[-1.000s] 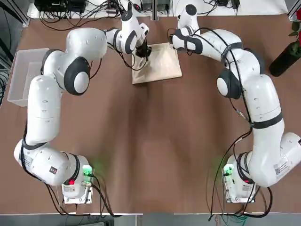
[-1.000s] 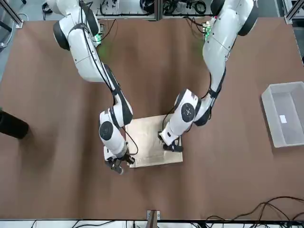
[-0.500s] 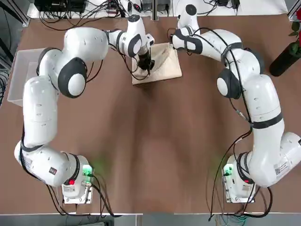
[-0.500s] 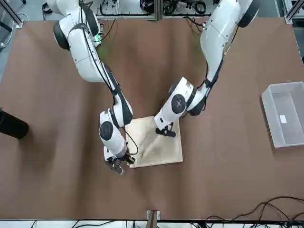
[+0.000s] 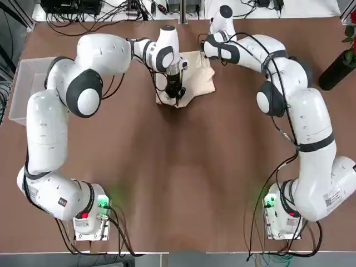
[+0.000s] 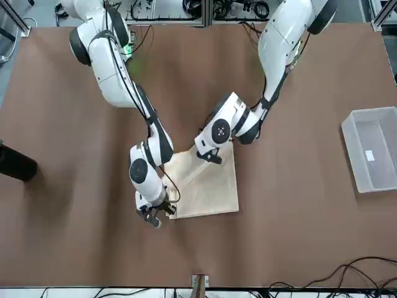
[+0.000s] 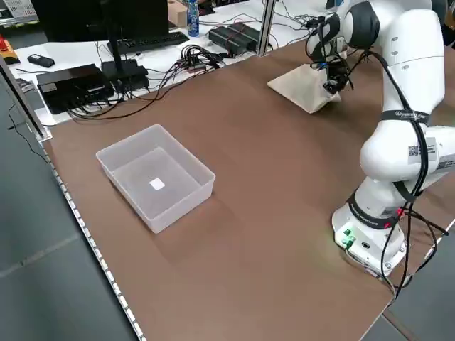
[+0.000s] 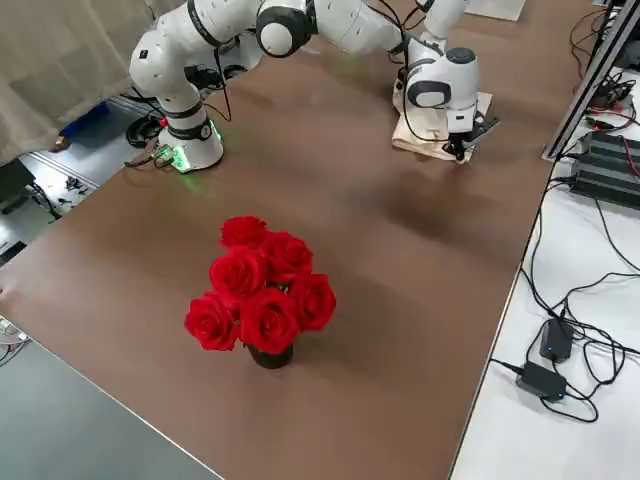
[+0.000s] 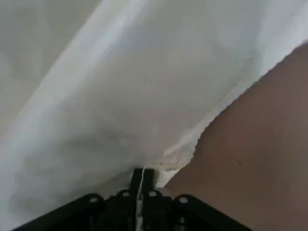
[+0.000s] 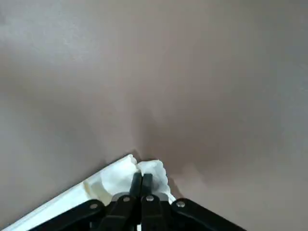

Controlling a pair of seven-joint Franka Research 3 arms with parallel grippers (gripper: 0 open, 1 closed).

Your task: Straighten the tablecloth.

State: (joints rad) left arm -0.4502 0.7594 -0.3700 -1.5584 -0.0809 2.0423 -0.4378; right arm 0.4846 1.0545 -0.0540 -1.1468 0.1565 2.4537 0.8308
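The left gripper is pinched tight on a corner of the tablecloth, which spreads away from its fingers as a lifted, sloping sheet in the left wrist view. In the top view this gripper sits at the cloth's near edge, the one toward the arm bases. The right gripper is likewise clamped on a cloth corner at the far side of the table, low against the brown surface.

The cloth lies in the far middle of the table, between the two grippers and well apart from the plastic box and the red roses. It is partly opened: a flat squarish patch with one raised fold running on a diagonal from the left gripper's corner toward the right gripper's. That diagonal reads as its long axis at present, pointing from the far edge back toward the robot.

The risks, as I judge them: either pinch holds only a small bite of fabric, so a hard pull could slip a corner free. The left gripper may also have caught more than one layer, in which case the fold would drag along instead of opening. If the right gripper's anchor gives, the whole cloth would slide rather than spread
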